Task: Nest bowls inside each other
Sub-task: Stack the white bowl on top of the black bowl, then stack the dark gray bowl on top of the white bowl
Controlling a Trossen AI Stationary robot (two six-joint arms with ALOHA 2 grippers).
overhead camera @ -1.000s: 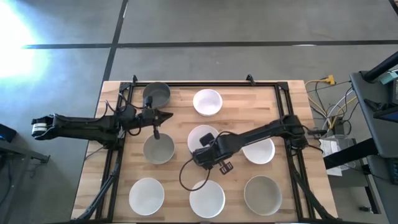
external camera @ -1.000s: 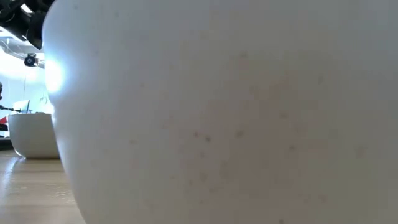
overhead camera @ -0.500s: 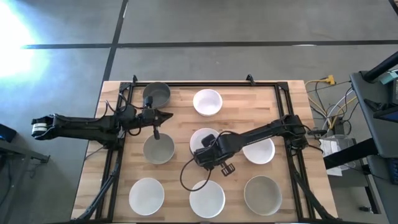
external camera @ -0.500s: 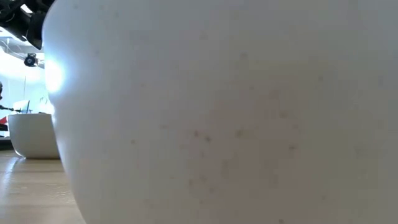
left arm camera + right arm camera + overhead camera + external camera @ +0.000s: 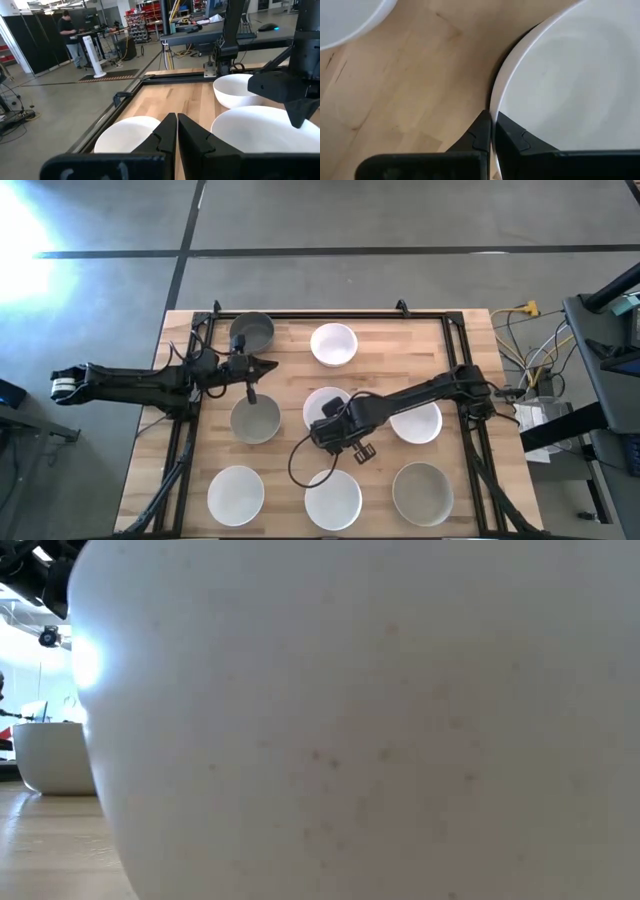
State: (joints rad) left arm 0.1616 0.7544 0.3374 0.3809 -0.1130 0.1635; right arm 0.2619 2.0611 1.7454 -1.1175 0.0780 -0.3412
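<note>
Right gripper (image 5: pixel 491 131) clamped on centre white bowl (image 5: pixel 560 95) rim, barely shifted, left gripper (image 5: pixel 176 131) closed, unmoved.

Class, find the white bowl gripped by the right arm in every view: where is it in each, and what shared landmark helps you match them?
High view: centre white bowl, right gripper shut on its rim.
Low view: cannot tell; a near white bowl fills the picture.
Left wrist view: the nearer big bowl, lower right.
Right wrist view: right half, rim between the fingers.
Landmark: the wooden tabletop.
</note>
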